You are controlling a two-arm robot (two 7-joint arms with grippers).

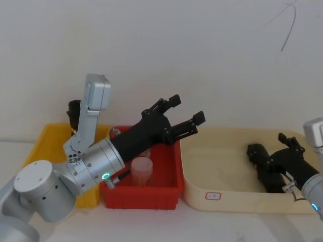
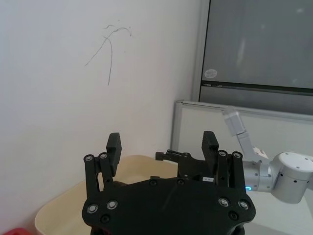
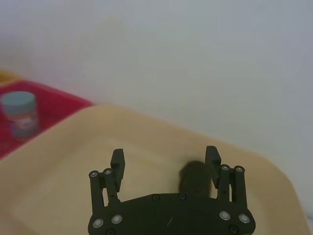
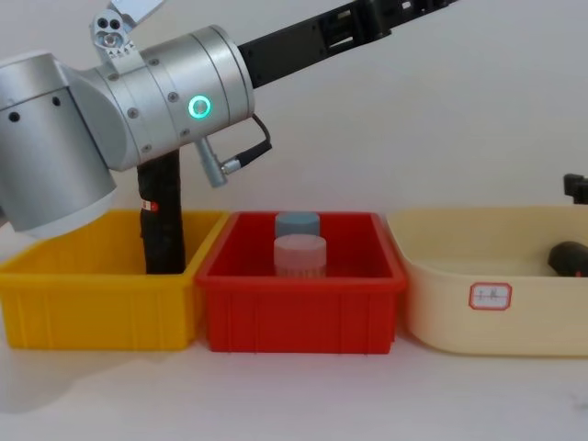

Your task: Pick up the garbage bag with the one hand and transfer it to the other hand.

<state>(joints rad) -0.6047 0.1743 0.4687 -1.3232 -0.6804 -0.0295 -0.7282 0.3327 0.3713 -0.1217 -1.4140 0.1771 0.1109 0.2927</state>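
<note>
In the left of the chest view the garbage bag (image 4: 163, 234) stands upright in the yellow bin (image 4: 92, 303). Its long axis runs straight up and down, with the red-white label high on its side. It sits toward the bin's right end, near the wall shared with the red bin (image 4: 299, 312), and bare yellow floor opens to its left. In the head view its dark top (image 1: 74, 107) pokes out at the bin's far edge, behind the arm's upright silver link.

The thick silver left arm (image 4: 175, 92), green ring (image 4: 197, 107) glowing, crosses right over the bag's top, so the way in from above is crowded. The left gripper (image 1: 187, 108) hangs in the air above the red bin's far right corner, pointing toward the upper right of the head view. Its fingers are spread wide and grip nothing, well clear of the bag.

Down in the red bin, the pink-lidded jar (image 4: 300, 253) stands in front of the blue-lidded jar (image 4: 297, 223).

At the right of the head view, the right gripper (image 3: 165, 157) hovers above the cream tray (image 4: 441, 303), fingers apart. A second black roll (image 1: 258, 157) lies on its side on the tray floor, just beyond those fingertips.
</note>
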